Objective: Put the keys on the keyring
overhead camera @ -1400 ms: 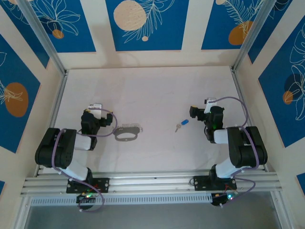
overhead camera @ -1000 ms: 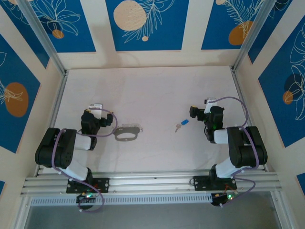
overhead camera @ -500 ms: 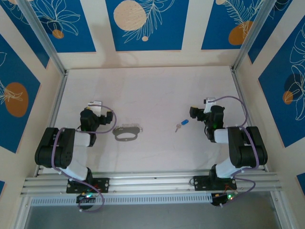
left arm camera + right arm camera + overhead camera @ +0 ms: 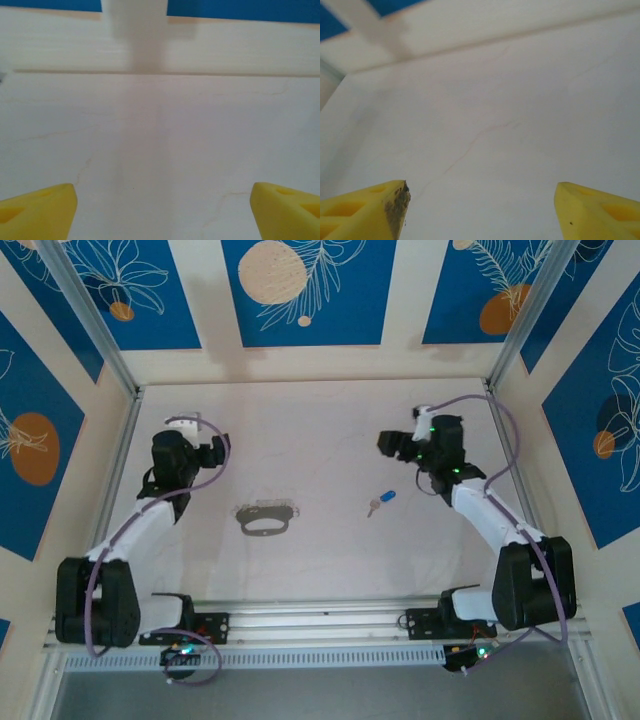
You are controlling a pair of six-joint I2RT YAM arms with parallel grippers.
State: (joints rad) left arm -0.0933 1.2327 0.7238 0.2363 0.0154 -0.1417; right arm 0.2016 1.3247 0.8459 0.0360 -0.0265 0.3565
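Lying well apart on the table (image 4: 320, 420), the keyring (image 4: 265, 517) and the key (image 4: 381, 502) are being flanked by the left gripper (image 4: 163, 189) and right gripper (image 4: 481, 185), both spread wide.

Pale tabletop (image 4: 320, 430) w/ blue leaf-print wall panels (image 4: 340, 300) & alu rails (image 4: 320, 616).

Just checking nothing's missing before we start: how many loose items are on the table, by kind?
blue-headed key: 1
grey keyring: 1
Total: 2
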